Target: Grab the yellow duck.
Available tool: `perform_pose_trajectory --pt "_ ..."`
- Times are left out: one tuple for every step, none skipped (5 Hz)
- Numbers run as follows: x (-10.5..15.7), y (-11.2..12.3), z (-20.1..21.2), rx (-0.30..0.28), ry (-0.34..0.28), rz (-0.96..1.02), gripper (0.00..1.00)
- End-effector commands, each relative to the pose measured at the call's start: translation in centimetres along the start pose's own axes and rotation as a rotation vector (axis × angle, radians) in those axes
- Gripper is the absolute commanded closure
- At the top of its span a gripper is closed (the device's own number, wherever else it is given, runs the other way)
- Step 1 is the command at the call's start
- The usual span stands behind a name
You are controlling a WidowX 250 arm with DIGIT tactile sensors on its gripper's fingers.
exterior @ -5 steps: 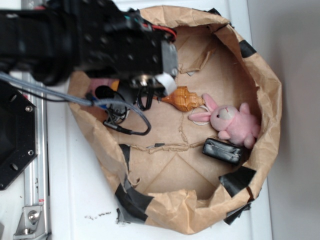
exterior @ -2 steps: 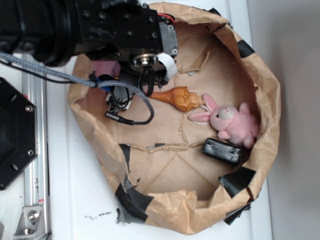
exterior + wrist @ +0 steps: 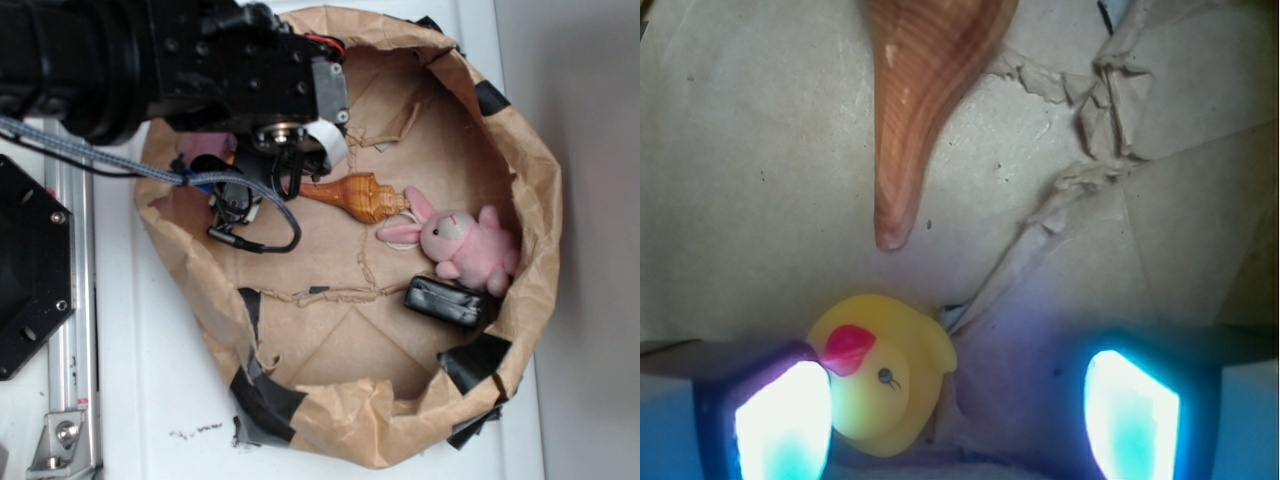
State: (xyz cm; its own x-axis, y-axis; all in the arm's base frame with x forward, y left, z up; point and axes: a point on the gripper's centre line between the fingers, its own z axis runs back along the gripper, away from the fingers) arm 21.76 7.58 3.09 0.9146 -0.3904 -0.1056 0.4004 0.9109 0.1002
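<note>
Arm (image 3: 150, 60) shifted up/left; more seashell (image 3: 355, 195) visible.

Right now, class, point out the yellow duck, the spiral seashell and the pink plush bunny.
yellow duck (image 3: 880, 385): wrist view, on its head below the beak.
spiral seashell (image 3: 358, 196): exterior view, on its wide ribbed body.
pink plush bunny (image 3: 462, 243): exterior view, on its face.

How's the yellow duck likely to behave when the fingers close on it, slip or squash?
The yellow duck looks glossy and rounded, so it may squirt sideways under pinch. It sits hard against one finger of the gripper, far from the other, so closing will probably shove it across the paper first. It is probably a light, hollow, squashable toy.
</note>
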Motion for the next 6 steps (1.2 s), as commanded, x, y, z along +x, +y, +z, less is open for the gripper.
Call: perform_pose_trajectory --pt "-0.5 0.6 0.9 0.034 -0.024 0.011 0.00" --pt "-0.9 0.9 1.1 0.032 -0.031 0.026 0.00" --pt "-0.5 1.3 -0.3 0.022 0.000 0.036 0.00" --pt "0.5 -0.3 -1.1 0.034 0.043 -0.006 0.00" --pt "1.4 -2.1 -1.9 -0.004 0.043 -0.064 0.00" --pt "1.8 -4.2 -0.8 -0.016 0.002 -0.120 0.00"
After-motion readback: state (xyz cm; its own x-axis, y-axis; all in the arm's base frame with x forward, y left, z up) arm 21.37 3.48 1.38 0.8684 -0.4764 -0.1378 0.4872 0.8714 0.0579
